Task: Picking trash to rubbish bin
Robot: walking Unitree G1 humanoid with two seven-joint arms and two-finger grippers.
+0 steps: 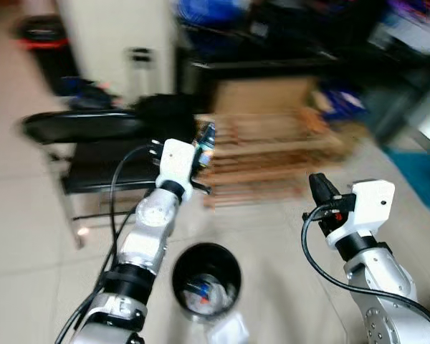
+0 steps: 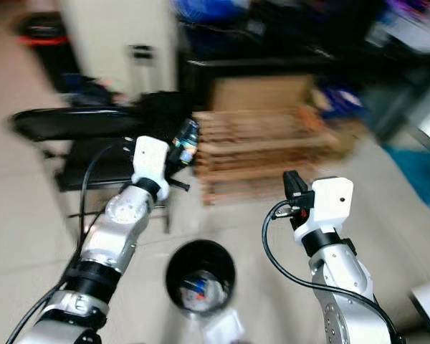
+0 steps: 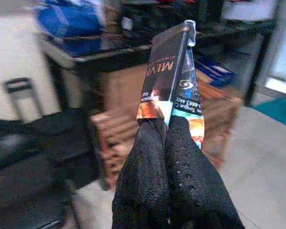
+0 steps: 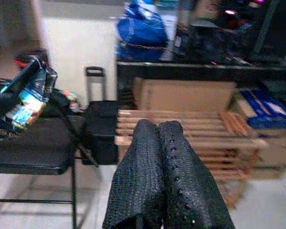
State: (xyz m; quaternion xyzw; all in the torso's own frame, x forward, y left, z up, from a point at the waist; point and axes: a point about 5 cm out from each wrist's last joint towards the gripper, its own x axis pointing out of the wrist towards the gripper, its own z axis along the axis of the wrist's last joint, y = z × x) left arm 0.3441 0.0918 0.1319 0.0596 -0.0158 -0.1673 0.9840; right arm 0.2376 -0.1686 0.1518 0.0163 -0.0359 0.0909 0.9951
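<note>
My left gripper (image 1: 203, 147) is raised at chest height and shut on a flat, dark, printed cigarette pack (image 3: 170, 81), which sticks up past the fingertips. A round black rubbish bin (image 1: 206, 278) stands on the floor below and slightly right of that gripper, with bits of trash inside. My right gripper (image 1: 318, 188) is held up to the right of the bin, its fingers (image 4: 159, 176) pressed together with nothing between them. The pack (image 4: 28, 98) also shows at the edge of the right wrist view.
A black folding chair (image 1: 93, 154) stands to the left, a slatted wooden rack (image 1: 272, 154) straight ahead with a cardboard box (image 1: 265, 93) behind. A dark shelf, a small black trolley case (image 4: 97, 126) and a blue mat (image 1: 419, 172) lie further off. White paper (image 1: 229, 330) lies by the bin.
</note>
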